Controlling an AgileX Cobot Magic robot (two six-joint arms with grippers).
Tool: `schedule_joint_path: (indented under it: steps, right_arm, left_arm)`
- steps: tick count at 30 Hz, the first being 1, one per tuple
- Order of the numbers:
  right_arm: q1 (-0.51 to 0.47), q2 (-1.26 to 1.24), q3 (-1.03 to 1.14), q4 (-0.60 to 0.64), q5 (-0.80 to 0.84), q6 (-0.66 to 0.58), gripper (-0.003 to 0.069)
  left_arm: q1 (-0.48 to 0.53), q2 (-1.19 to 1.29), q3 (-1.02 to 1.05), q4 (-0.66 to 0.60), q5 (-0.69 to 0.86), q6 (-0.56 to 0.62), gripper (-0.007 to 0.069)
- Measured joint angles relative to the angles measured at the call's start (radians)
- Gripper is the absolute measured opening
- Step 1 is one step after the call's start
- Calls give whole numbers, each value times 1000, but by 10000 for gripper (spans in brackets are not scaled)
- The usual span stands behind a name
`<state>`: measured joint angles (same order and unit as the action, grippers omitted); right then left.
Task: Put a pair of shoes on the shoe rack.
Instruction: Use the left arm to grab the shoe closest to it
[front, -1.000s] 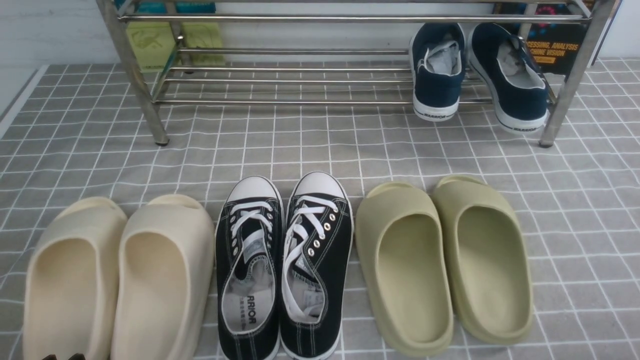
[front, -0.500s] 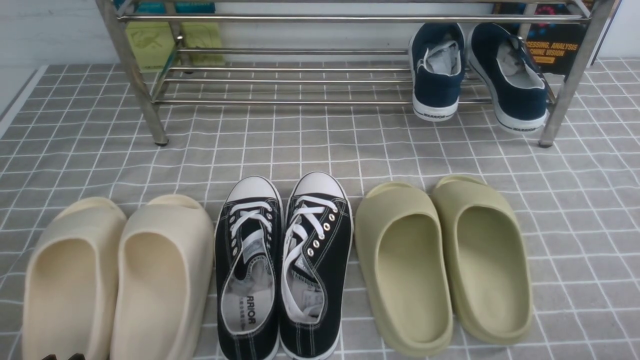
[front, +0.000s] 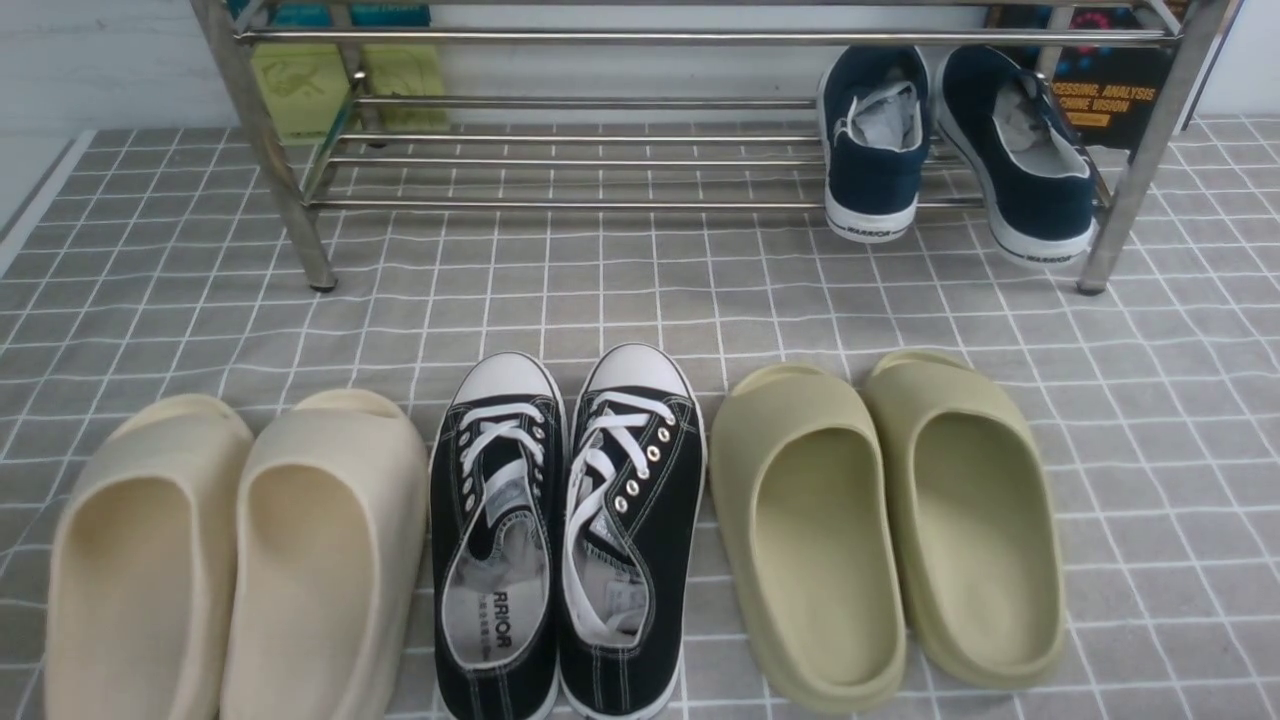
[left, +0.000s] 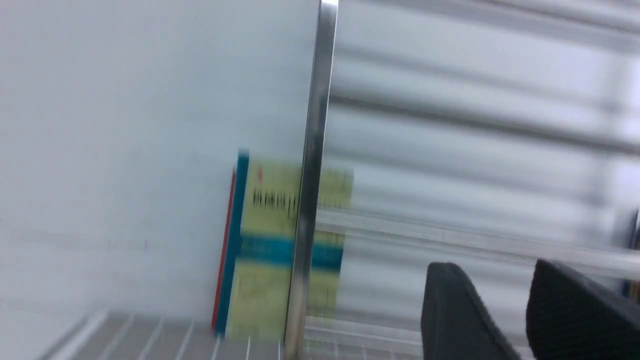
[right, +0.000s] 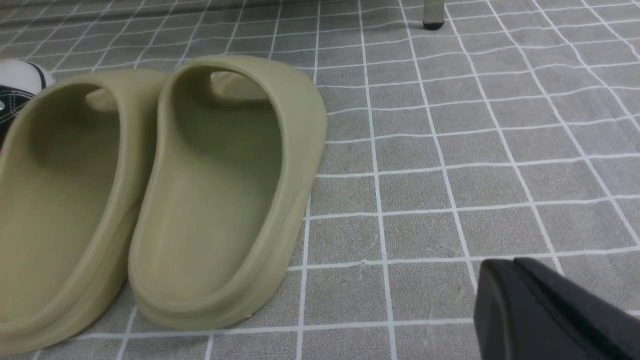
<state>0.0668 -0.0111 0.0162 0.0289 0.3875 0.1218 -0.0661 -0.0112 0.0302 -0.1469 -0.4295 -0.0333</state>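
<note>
The pair of black canvas sneakers with white laces and toe caps stands side by side on the cloth at front centre, left shoe (front: 495, 540) and right shoe (front: 630, 520), toes toward the steel shoe rack (front: 600, 204) at the back. Neither gripper shows in the front view. In the blurred left wrist view my left gripper (left: 492, 267) is open and empty, with a rack post (left: 312, 175) ahead. In the right wrist view my right gripper (right: 505, 265) is shut and empty, low over the cloth. A sneaker toe cap (right: 20, 77) shows at that view's edge.
Cream slides (front: 240, 560) lie left of the sneakers, olive slides (front: 890, 520) right of them, also in the right wrist view (right: 200, 190). Navy sneakers (front: 950, 150) sit on the rack's right end. Books lean behind the rack (front: 340, 85), (left: 280, 240). Grey checked cloth (front: 600, 290) covers the table.
The dark tips of the left gripper at the front view's lower left edge have gone out of view. The shoes have not moved.
</note>
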Motion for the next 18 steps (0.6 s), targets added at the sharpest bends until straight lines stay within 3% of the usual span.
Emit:
schedule_joint_path:
  steps: [1,5,8,9,11,14,18]
  right_arm:
    - [0,0,0,0,0,0,5]
    - [0,0,0,-1,0,0,5]
    - [0,0,0,-1,0,0,5]
    - [0,0,0,-1,0,0,5]
    - [0,0,0,-1,0,0,5]
    - [0,0,0,-1,0,0,6]
    - [0,0,0,-1,0,0,9]
  left_arm:
    - [0,0,0,0,-16,-3,239]
    - [0,0,0,-3,-362,-153,239]
    - [0,0,-42,-7,-413,-317,235]
    - [0,0,-152,-4,-306,-385,203]
    - [0,0,-228,7,-194,-392,171]
    - [0,48,-514,97,286,-317,0]
    - [0,199,-661,147,606,-249,-13]
